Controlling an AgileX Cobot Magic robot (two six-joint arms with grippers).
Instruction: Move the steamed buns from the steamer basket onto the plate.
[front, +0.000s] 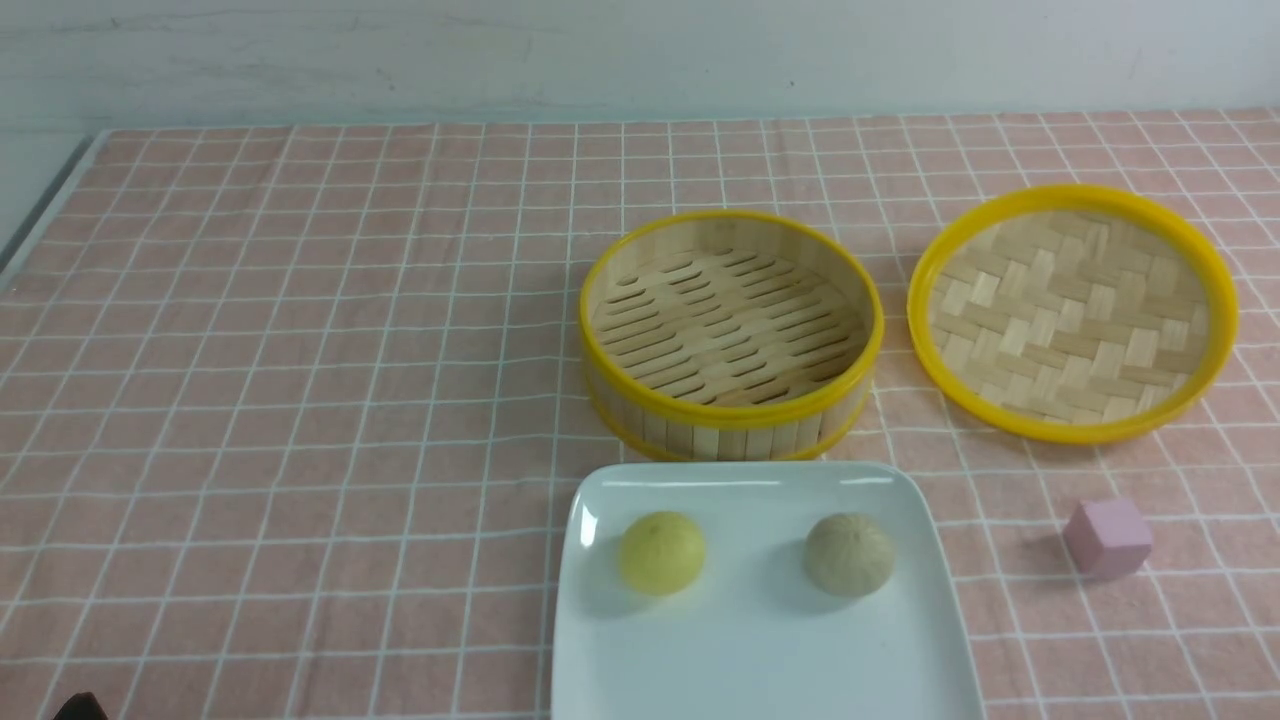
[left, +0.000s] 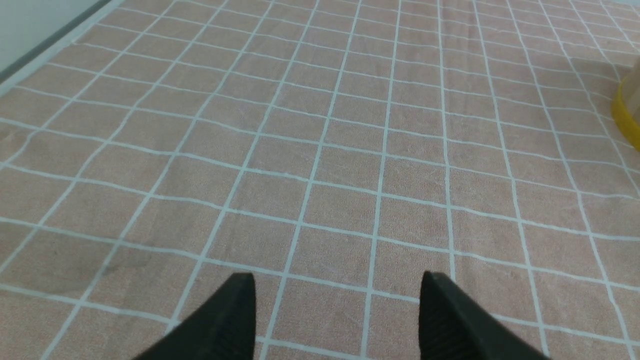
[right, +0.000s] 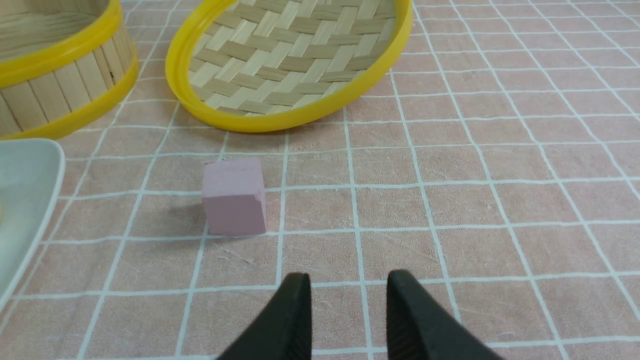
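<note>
The pale yellow bun (front: 661, 551) and the beige-grey bun (front: 849, 554) sit side by side on the white square plate (front: 760, 660) at the table's front. The steamer basket (front: 731, 330) stands just behind the plate with nothing in it; its wall also shows in the right wrist view (right: 60, 85). My left gripper (left: 337, 285) is open and empty over bare cloth, far left of the basket. My right gripper (right: 348, 282) is open and empty over the cloth, near the pink cube. Only a gripper tip shows in the front view, at the bottom-left corner.
The shallow woven lid (front: 1072, 310) lies upturned to the right of the basket, also seen in the right wrist view (right: 295, 55). A small pink cube (front: 1107, 538) sits right of the plate, also seen in the right wrist view (right: 233, 196). The plate's corner (right: 22, 200) is beside it.
</note>
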